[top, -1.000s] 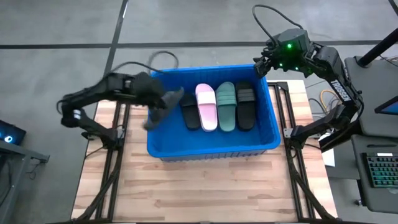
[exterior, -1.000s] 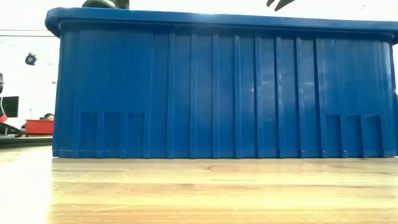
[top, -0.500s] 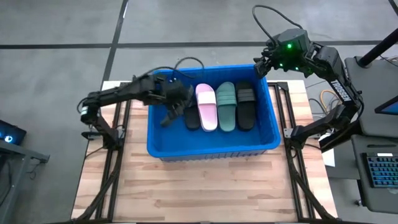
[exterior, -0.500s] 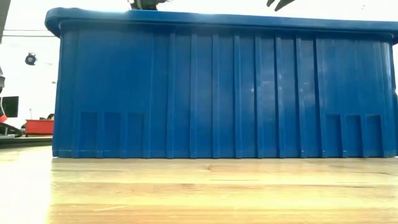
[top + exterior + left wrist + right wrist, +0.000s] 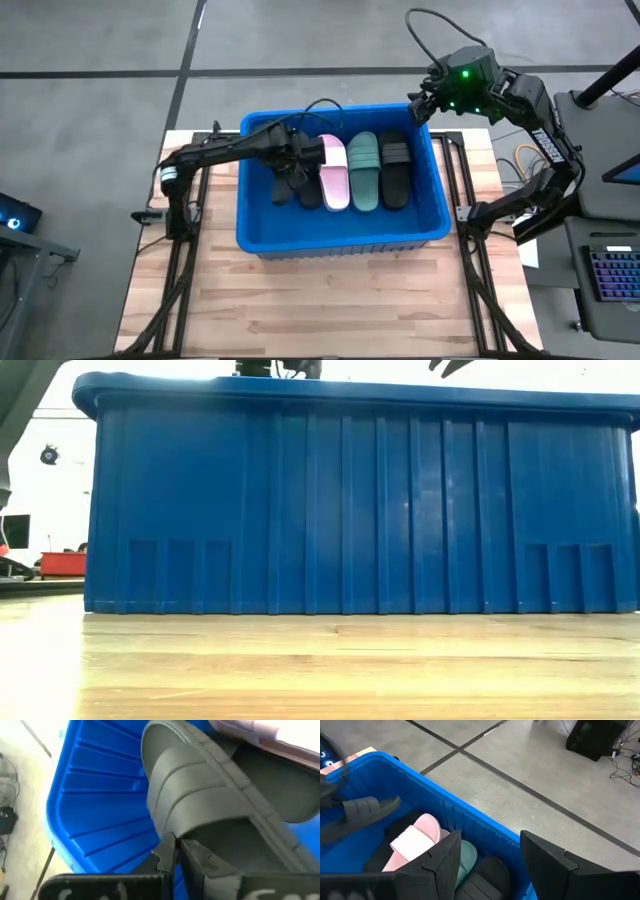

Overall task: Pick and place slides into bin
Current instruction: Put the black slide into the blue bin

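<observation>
The blue bin (image 5: 255, 235) stands mid-table and fills the low view (image 5: 340, 500). Inside it lie a black slide (image 5: 309, 190), a pink slide (image 5: 333, 172), a green slide (image 5: 364, 170) and another black slide (image 5: 394, 168), side by side on the bin's floor. My left gripper (image 5: 300, 158) reaches in over the bin's left wall and is shut on a dark grey slide (image 5: 282, 186), which also shows in the left wrist view (image 5: 200, 795). My right gripper (image 5: 425, 100) is open and empty above the bin's far right corner. My left gripper pinches the dark grey slide at its side edge, where the strap meets the sole (image 5: 172, 836), between its two fingers (image 5: 166, 854). The slide hangs tilted below the gripper over the bin's left part (image 5: 365, 810), beside the black slide. Whether it touches the floor, I cannot tell.
The bin's tall walls and rim (image 5: 340, 108) surround the slides. Bare blue floor (image 5: 265, 215) lies at the bin's left side and near side. Wooden table top (image 5: 330, 300) lies in front of the bin. The right wrist view shows the room's floor (image 5: 520, 770) beyond the bin.
My left gripper has carried the dark grey slide toward the table's right edge, from above the bin's left part down into the bin, staying shut on it. The slide now hangs next to the black slide. My right arm has kept still.
</observation>
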Robot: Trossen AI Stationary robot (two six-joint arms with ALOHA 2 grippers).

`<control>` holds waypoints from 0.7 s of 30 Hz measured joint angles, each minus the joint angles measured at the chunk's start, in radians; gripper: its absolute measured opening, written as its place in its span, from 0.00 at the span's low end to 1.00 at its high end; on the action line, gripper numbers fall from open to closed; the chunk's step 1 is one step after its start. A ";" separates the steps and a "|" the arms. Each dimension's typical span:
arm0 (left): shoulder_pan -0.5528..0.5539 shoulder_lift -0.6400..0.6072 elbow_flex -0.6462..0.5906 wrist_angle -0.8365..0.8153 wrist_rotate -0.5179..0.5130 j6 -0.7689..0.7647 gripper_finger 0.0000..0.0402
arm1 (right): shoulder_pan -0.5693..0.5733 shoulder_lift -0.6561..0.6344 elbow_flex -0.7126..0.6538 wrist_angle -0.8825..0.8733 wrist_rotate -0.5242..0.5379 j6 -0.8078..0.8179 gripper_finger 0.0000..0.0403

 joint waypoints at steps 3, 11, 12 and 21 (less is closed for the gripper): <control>0.010 0.031 0.017 0.002 0.002 -0.011 0.00 | 0.000 -0.003 0.000 0.000 0.000 0.000 0.48; 0.030 0.118 0.064 0.001 0.021 -0.060 0.00 | 0.000 -0.011 0.000 0.001 0.000 0.000 0.48; 0.035 0.134 0.069 0.000 0.026 -0.062 0.00 | 0.000 -0.012 0.000 0.001 0.000 0.000 0.48; 0.057 0.271 0.177 0.000 0.072 -0.066 0.00 | 0.000 -0.021 0.000 0.001 0.000 0.000 0.48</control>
